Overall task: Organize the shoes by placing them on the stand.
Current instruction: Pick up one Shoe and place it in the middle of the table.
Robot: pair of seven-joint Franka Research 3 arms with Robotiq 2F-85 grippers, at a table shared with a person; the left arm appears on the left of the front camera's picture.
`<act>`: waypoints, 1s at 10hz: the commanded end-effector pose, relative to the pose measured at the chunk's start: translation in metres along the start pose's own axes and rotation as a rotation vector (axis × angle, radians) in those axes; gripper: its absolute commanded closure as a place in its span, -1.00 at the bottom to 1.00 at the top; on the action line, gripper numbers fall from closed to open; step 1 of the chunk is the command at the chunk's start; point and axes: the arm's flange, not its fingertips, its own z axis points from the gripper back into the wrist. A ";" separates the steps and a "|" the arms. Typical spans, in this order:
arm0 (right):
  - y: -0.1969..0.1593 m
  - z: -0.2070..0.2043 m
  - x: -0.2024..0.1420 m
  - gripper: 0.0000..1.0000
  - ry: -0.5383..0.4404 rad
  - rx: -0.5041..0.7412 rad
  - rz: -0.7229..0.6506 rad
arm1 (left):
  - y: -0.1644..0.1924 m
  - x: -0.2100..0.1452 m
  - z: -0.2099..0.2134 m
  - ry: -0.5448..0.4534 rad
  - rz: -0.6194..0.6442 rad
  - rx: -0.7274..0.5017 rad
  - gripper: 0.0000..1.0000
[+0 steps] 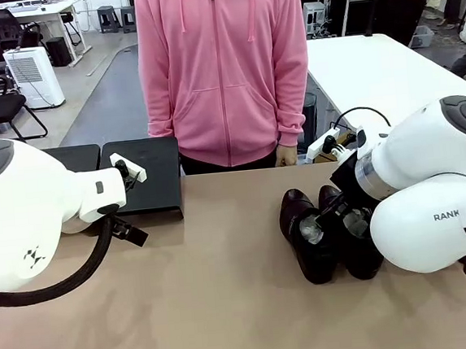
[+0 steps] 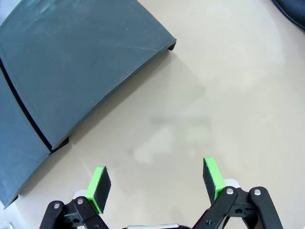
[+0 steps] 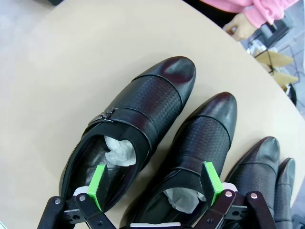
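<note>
The shoes are black leather, with smooth, glossy toe caps and vamps embossed in a fine woven grain. One carries a small metal buckle. Crumpled white paper sits inside them. The stand is matt and dark, faintly scuffed. The surface is smooth matt beige. The person's pink hoodie is soft cloth.
</note>
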 end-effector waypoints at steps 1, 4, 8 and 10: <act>0.000 0.000 0.000 -1.00 0.000 0.000 -0.001 | 0.001 0.000 0.000 -0.001 0.003 0.000 -1.00; 0.000 0.000 0.000 -1.00 0.000 0.000 -0.001 | 0.001 0.000 0.000 -0.001 0.003 0.000 -1.00; -0.012 0.035 0.000 -1.00 -0.030 0.032 -0.040 | 0.017 -0.013 0.018 0.008 0.035 0.054 -1.00; -0.030 0.086 -0.003 -1.00 -0.096 0.068 -0.082 | 0.039 -0.017 0.061 -0.014 0.096 -0.029 -1.00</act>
